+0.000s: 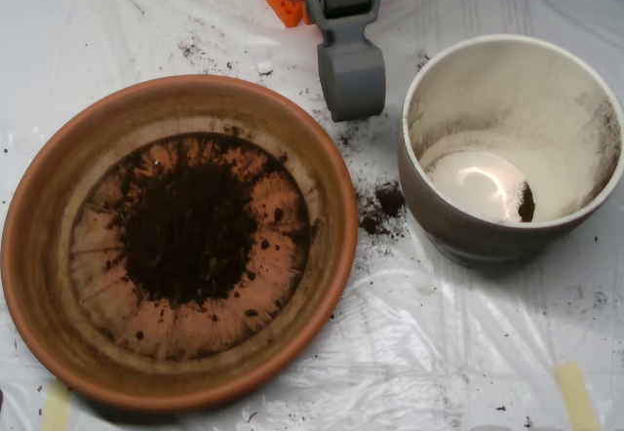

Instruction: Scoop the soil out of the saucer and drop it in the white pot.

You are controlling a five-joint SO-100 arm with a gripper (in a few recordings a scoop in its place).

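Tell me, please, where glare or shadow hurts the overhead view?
In the overhead view, a bright glare patch sits on the white pot's bottom beside a small dark clump; the plastic sheet shows soft sheen on its wrinkles; the saucer throws a narrow shadow at its lower edge; the soil reads clearly; the gripper looks slightly soft.

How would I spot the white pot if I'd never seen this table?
Start at the big terracotta saucer on the left, then look right past the grey gripper. The white pot stands there, apart from the saucer: narrower, deeper, off-white and dusty inside, with one small dark clump of soil.
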